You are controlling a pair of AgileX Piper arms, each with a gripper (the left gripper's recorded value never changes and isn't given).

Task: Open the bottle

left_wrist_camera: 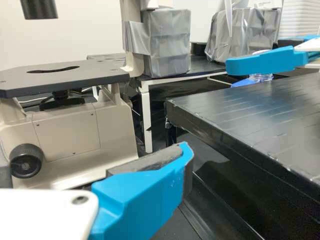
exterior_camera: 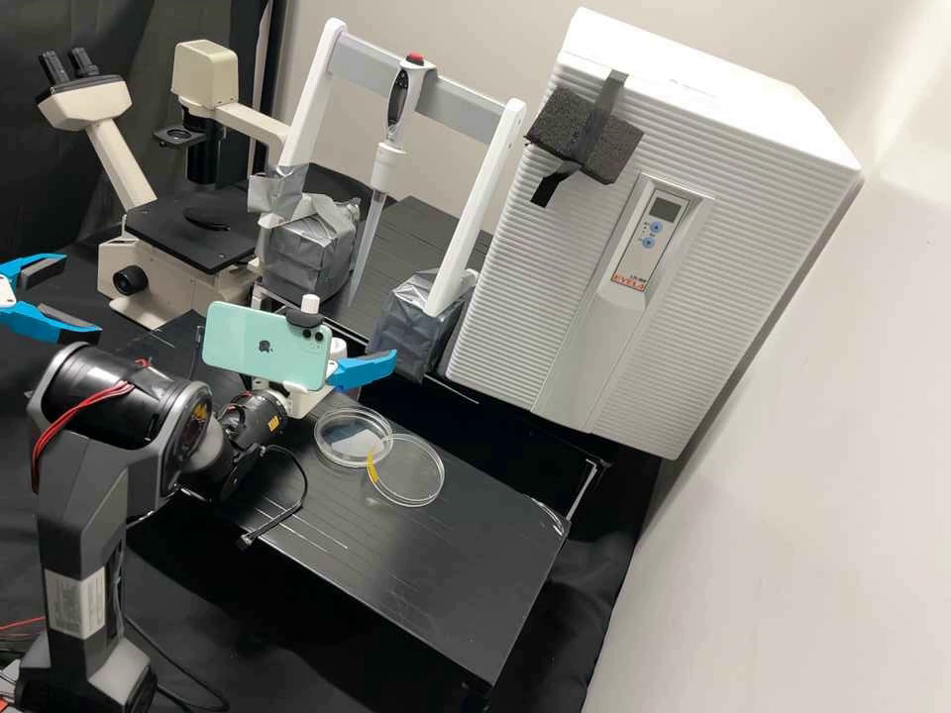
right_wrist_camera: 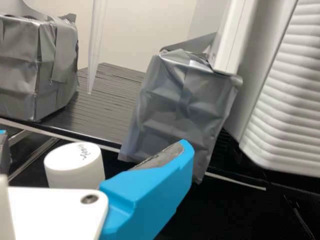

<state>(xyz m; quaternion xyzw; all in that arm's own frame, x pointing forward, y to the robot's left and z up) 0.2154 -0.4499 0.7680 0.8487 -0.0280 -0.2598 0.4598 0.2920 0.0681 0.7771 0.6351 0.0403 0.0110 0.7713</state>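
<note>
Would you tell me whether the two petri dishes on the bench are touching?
Touching. In the high view the nearer petri dish overlaps the farther petri dish, no gap.

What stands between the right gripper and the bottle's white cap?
Nothing visible: the white cap stands directly between the right gripper's open blue fingers, with the taped grey block beyond it.

Off-white wall (exterior_camera: 842, 446) takes the right of the frame and continues behind the equipment. Black cloth (exterior_camera: 30, 178) hangs at upper left. Black slatted table (exterior_camera: 446, 564) at lower centre. White ribbed cabinet (exterior_camera: 594, 248) at upper right, beige microscope (exterior_camera: 163, 282) at upper left. Light even, shadows soft.
</note>
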